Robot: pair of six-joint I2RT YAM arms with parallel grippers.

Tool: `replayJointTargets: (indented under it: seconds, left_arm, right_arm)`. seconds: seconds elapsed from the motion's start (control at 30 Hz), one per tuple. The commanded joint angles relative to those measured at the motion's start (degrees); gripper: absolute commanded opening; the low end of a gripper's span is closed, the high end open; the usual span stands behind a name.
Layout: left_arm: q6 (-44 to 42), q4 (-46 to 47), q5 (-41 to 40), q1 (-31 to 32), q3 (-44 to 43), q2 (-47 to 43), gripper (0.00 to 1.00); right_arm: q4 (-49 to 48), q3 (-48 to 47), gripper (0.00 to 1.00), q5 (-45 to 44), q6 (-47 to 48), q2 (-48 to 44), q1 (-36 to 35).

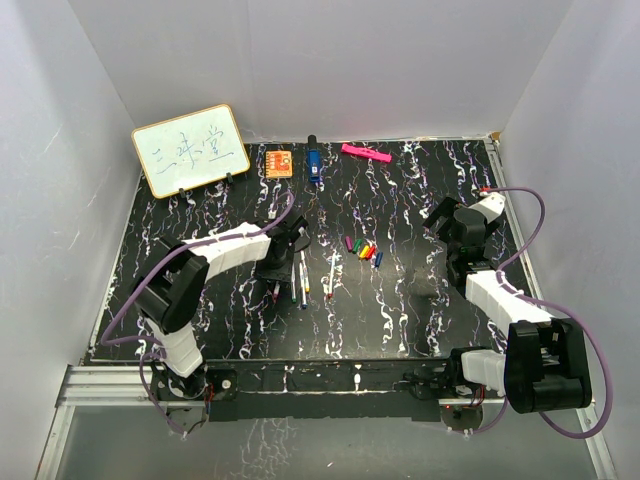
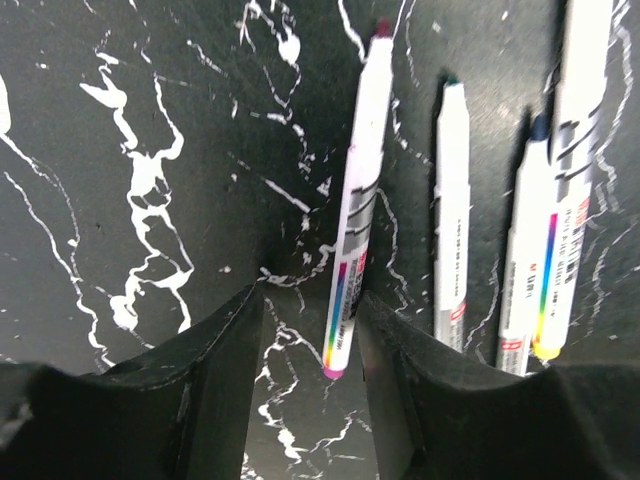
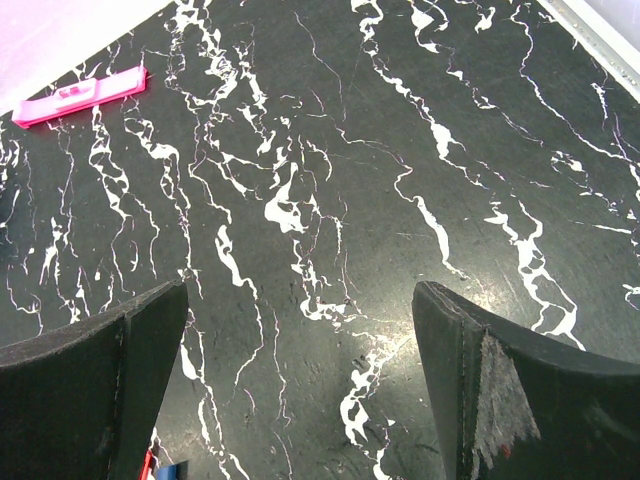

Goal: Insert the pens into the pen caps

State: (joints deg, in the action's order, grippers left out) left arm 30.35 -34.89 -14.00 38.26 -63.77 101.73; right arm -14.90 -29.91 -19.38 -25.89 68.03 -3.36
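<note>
Whiteboard (image 1: 190,150) bears handwritten characters; left fingers (image 2: 200,380) stand apart astride a pen (image 2: 352,200), right fingers (image 3: 100,390) gape wide.

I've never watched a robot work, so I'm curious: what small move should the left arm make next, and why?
Probably close the left fingers on the purple-ended pen. It lies on the table between them, with a gap showing at one side, so it does not look gripped yet.
</note>
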Motion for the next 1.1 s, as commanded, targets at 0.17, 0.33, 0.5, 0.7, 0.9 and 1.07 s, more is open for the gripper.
replayJointTargets:
  seconds: [0.17,0.33,0.5,0.7,0.9,1.07]
  left_arm:
    - [-6.88,-3.83,4.69,-1.79,-1.0,1.27,0.39]
    - [-9.93,0.59,6.42,-3.68,0.34,0.6,0.42]
    - [-14.12,4.46,6.14,-6.04,0.75,1.18,0.45]
    - [-16.35,5.3,7.72,-8.83,-0.6,3.81,0.44]
    - [-17.56,2.31,10.06,-9.28,-1.76,6.28,0.41]
    - [-18.64,-0.6,12.17,-9.69,-2.58,7.85,0.39]
  right_arm:
    - [-1.17,-1.82,0.93,-1.19,-0.74,-1.74,0.14]
    - [-1.19,-1.82,0.93,-1.19,-0.74,-1.94,0.13]
    - [-1.18,-1.52,0.93,-0.87,-0.92,-2.23,0.15]
    - [-0.87,-0.98,0.93,-1.84,-0.68,-3.77,0.1]
    - [-0.52,-0.46,0.93,-3.36,-0.72,-5.03,0.11]
    - [-0.36,-1.13,0.93,-3.38,-0.95,-3.58,0.12]
